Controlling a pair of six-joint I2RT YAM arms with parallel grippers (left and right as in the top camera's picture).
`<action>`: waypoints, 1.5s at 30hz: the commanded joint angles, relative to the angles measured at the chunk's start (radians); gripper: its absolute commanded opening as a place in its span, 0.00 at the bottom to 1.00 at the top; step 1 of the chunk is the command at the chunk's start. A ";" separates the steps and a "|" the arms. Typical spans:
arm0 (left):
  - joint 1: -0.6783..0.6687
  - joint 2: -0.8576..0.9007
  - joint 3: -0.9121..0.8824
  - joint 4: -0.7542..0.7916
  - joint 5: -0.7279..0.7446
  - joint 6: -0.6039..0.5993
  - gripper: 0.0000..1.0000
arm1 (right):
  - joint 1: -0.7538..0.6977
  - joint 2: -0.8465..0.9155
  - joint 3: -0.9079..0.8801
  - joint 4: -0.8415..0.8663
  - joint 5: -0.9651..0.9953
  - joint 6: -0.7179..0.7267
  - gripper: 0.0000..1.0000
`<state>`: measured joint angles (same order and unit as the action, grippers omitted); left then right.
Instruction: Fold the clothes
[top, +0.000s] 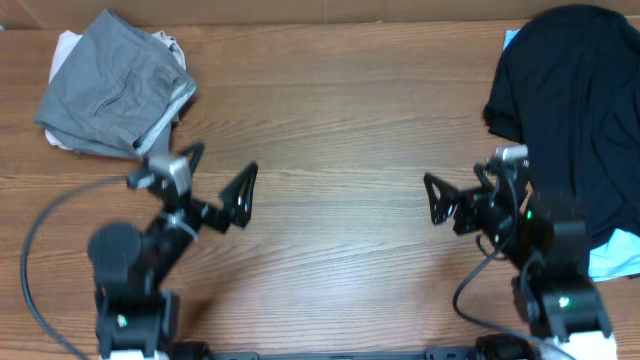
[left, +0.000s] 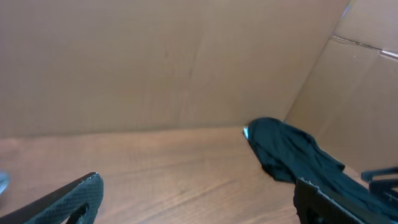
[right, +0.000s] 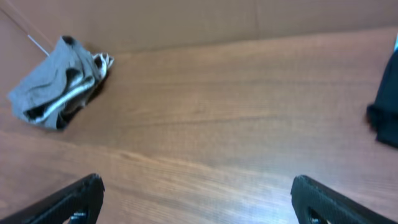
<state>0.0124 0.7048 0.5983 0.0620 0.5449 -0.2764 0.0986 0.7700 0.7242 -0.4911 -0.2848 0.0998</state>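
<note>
A folded grey garment (top: 112, 88) lies at the back left of the wooden table, on top of a white one; it also shows in the right wrist view (right: 57, 92). A dark navy shirt (top: 575, 110) lies crumpled at the right edge and shows in the left wrist view (left: 298, 158). My left gripper (top: 238, 195) is open and empty above the bare wood, right of the grey garment (left: 199, 202). My right gripper (top: 440, 200) is open and empty, left of the dark shirt (right: 196, 199).
A light blue cloth (top: 615, 255) shows under the dark shirt at the right front. Cardboard walls (left: 155, 62) stand behind and beside the table. Bare wood (top: 340, 150) lies between the two grippers.
</note>
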 joint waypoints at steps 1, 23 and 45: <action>-0.006 0.199 0.255 -0.154 0.073 0.165 1.00 | -0.004 0.122 0.243 -0.126 -0.008 -0.006 1.00; -0.006 0.909 0.921 -0.761 -0.062 0.348 1.00 | -0.028 0.920 1.128 -0.503 0.313 -0.225 1.00; -0.007 1.209 0.920 -0.644 -0.067 0.188 0.87 | -0.191 1.447 1.128 -0.248 0.429 -0.205 0.56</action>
<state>0.0116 1.8809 1.4960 -0.5911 0.4847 -0.0498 -0.0937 2.1624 1.8317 -0.7444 0.1017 -0.1070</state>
